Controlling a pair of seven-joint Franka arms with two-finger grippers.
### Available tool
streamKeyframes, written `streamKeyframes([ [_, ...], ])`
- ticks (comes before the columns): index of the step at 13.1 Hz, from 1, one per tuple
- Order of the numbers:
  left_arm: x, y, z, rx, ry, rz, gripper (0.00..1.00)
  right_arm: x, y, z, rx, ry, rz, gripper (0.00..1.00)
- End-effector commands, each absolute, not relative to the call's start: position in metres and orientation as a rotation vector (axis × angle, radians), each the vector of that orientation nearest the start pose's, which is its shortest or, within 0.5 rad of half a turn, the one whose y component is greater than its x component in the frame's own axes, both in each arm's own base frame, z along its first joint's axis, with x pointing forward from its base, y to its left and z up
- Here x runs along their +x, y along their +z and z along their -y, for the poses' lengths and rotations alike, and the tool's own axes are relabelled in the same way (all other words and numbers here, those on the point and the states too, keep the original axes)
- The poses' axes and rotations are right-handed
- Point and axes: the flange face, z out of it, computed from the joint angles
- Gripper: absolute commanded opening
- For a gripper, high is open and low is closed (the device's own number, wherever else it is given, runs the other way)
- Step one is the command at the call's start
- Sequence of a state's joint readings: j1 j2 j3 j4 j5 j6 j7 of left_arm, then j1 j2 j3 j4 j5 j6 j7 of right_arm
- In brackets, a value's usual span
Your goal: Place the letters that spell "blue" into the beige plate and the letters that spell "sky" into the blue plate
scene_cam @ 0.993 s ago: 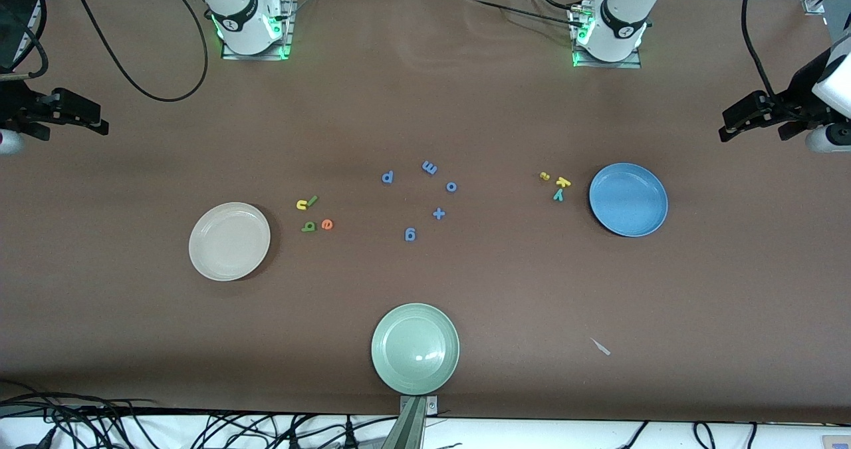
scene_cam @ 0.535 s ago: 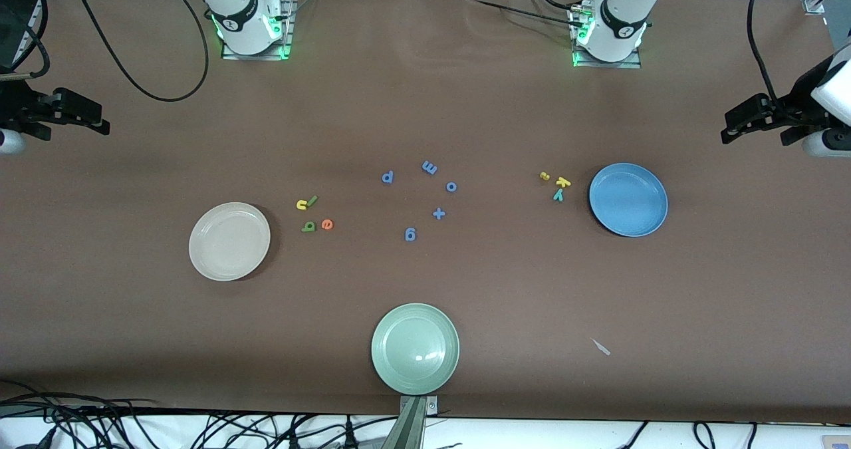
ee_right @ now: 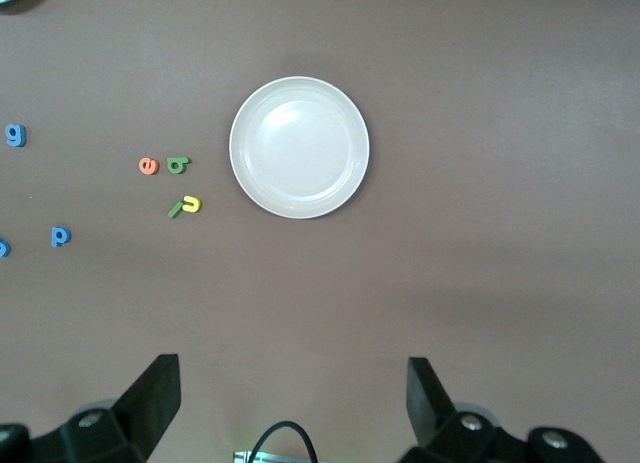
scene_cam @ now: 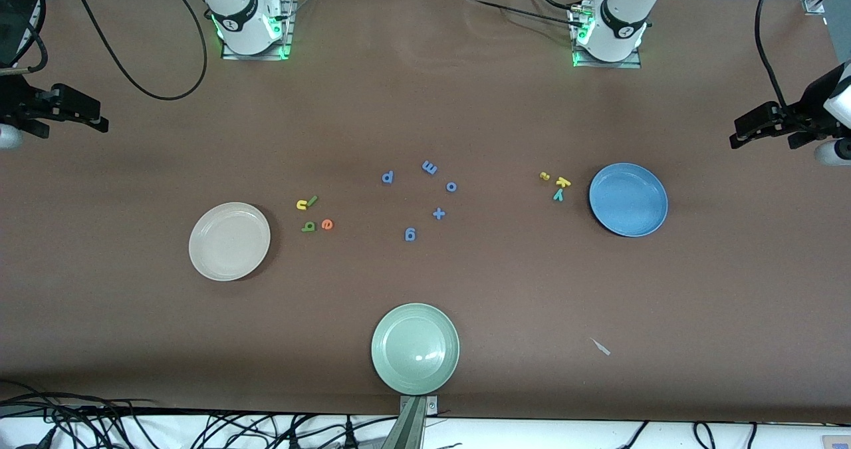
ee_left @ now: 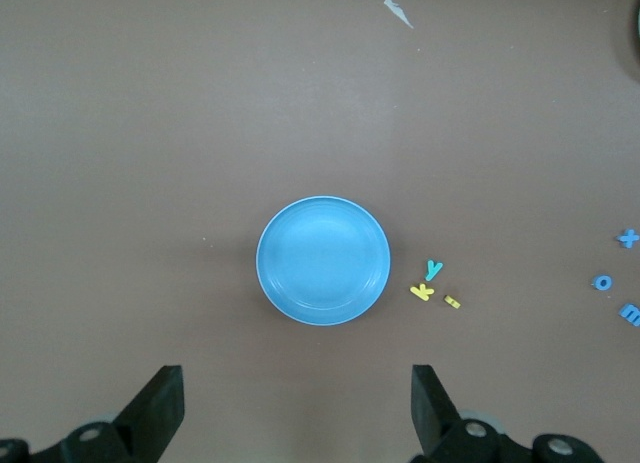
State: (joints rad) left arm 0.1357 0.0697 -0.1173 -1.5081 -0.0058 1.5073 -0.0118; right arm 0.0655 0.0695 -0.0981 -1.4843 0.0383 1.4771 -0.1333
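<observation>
All three plates empty, the left tool [ee_left: 295,413] and right tool [ee_right: 290,408] hang wide open, empty, over the worktop's [scene_cam: 425,103] ends, leaving the letter clusters unobstructed.

The tabletop [scene_cam: 505,103] is covered by a matt brown sheet, cloth-like or paper-like, with slight ripples seen near the arm bases. The green plate [scene_cam: 415,348] is finished in a smooth, semi-gloss glaze; a bright highlight is seen in its well. The beige plate [scene_cam: 229,241] and the blue plate [scene_cam: 628,199] are seen as smooth, with a softer sheen and faint concentric rings. The small letters [scene_cam: 312,213] are seen as matt and soft-edged, foam-like, in flat solid colours. The arm bases [scene_cam: 615,26] are cased in glossy white plastic. The gripper fingers [ee_left: 160,408] are seen as matt black plastic.
</observation>
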Motion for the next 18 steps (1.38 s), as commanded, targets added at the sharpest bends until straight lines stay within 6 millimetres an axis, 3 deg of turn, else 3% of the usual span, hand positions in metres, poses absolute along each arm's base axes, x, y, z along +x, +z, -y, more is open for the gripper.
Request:
streamKeyframes([
  [1, 0.566, 0.612, -0.016, -3.116, 0.136, 0.017, 1.00, 0.539, 0.615, 0.007, -3.096, 0.058, 0.169, 1.00],
  [8, 0.565, 0.616, -0.011, -3.131, 0.143, 0.004, 1.00, 0.539, 0.617, 0.005, -3.110, 0.067, 0.206, 1.00],
  [18, 0.563, 0.595, -0.010, -3.119, 0.210, -0.016, 1.00, 0.538, 0.616, 0.006, -3.129, 0.099, 0.212, 1.00],
])
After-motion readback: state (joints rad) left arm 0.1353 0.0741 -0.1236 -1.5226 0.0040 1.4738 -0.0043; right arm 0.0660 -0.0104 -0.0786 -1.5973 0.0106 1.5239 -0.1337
